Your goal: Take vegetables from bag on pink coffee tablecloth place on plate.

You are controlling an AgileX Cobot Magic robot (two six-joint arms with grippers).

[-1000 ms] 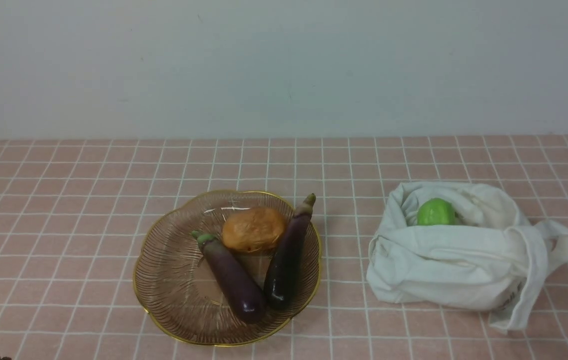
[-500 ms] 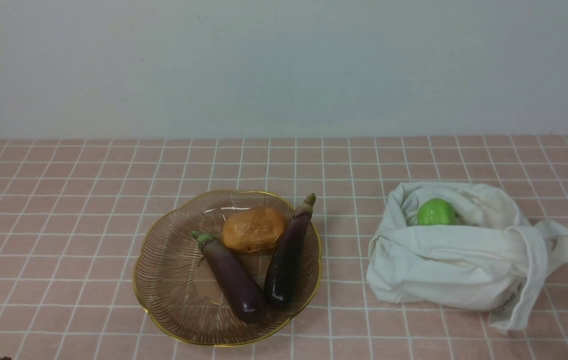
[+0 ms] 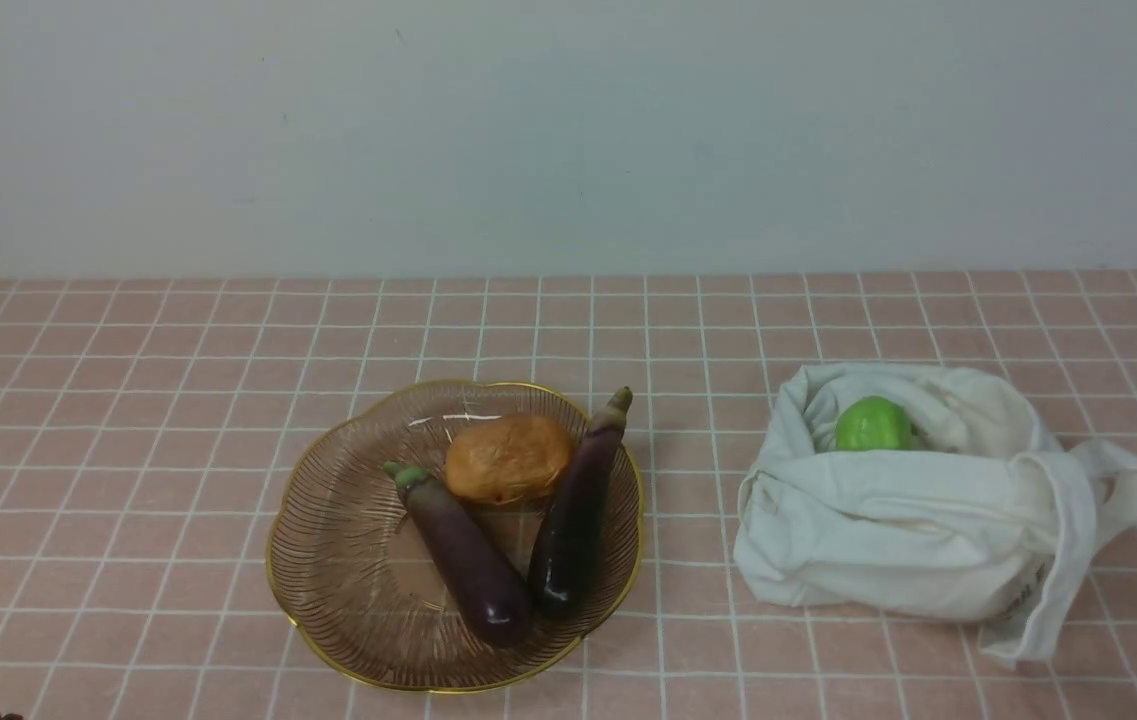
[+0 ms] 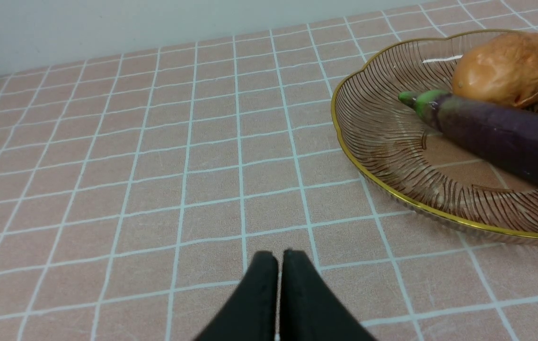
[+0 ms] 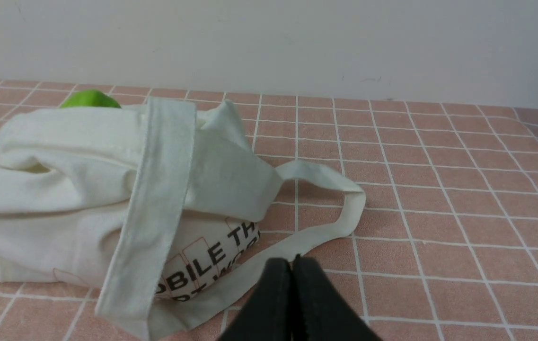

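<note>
Both grippers sit low at the near edge of the pink tablecloth [image 3: 128, 400] with nothing in them. The left gripper [image 4: 279, 258] has its black fingers pressed together over bare cloth, just short of the plate [image 4: 344, 142]. The right gripper [image 5: 291, 265] is pinched closed too, right by a strap of the bag [image 5: 60, 189].

Plate [image 3: 328, 560] is a clear brownish ribbed glass dish with a thin gold wavy rim, and it holds three things. The eggplant [image 3: 573, 515], the task one, lies on the plate's right side: long, slim, glossy, nearly black-purple, fat end toward the camera, dull brownish-olive cap sticking out over the far rim. Next to it is a second eggplant [image 3: 463, 555] with a bright green cap, their near ends touching in a V. A brown potato [image 3: 508, 458] sits between them at the far side.

The bag [image 3: 908, 530] is over to the right, well apart from the plate, slumped and open at the top, with a green round thing [image 3: 872, 424] poking out. The right wrist view shows dark lettering on its side, readable only in part: "BILE TH".
</note>
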